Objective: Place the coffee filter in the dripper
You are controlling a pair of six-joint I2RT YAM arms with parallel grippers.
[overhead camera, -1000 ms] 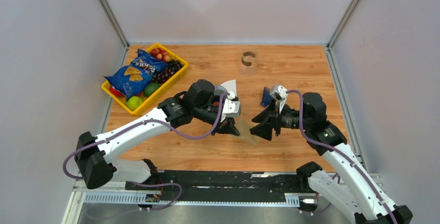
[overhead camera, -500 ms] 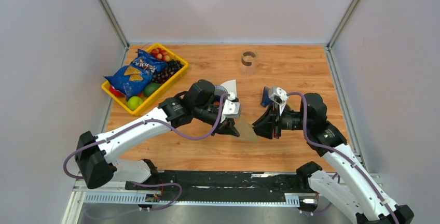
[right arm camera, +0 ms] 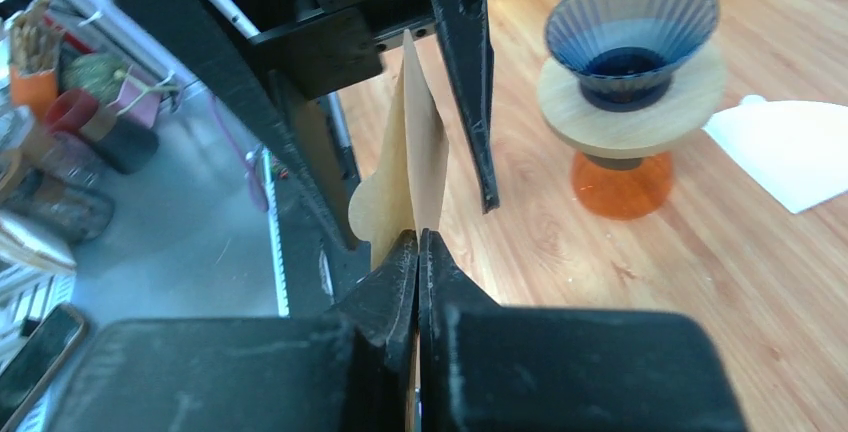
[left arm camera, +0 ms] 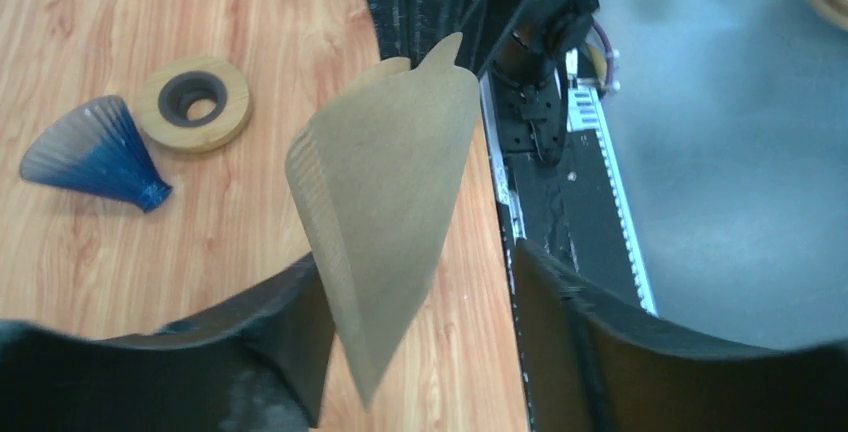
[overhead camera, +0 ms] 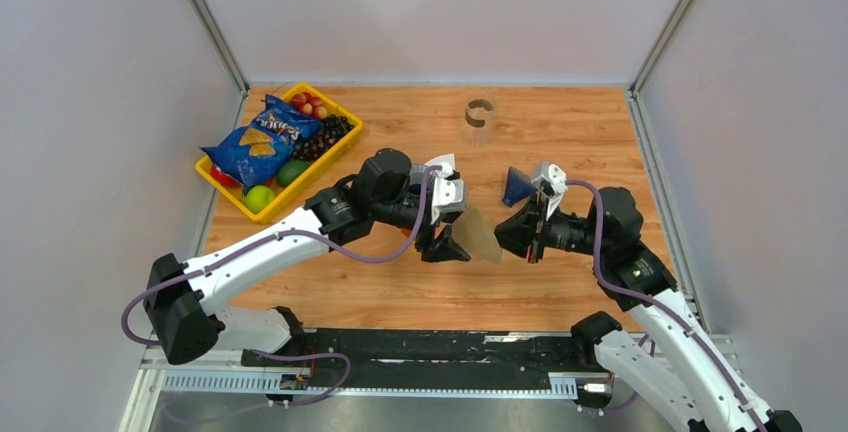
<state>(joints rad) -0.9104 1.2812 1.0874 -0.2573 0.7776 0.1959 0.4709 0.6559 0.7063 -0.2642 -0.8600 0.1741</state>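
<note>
Sideways coffee filter (left arm camera: 385, 192), tip toward spread L hand (overhead camera: 448, 242), R hand (right arm camera: 417, 252) pinching rim

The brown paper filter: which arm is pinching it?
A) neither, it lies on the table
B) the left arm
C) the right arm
C: the right gripper is shut on the filter, which is up off the table, while the left gripper stands open around it.
</note>
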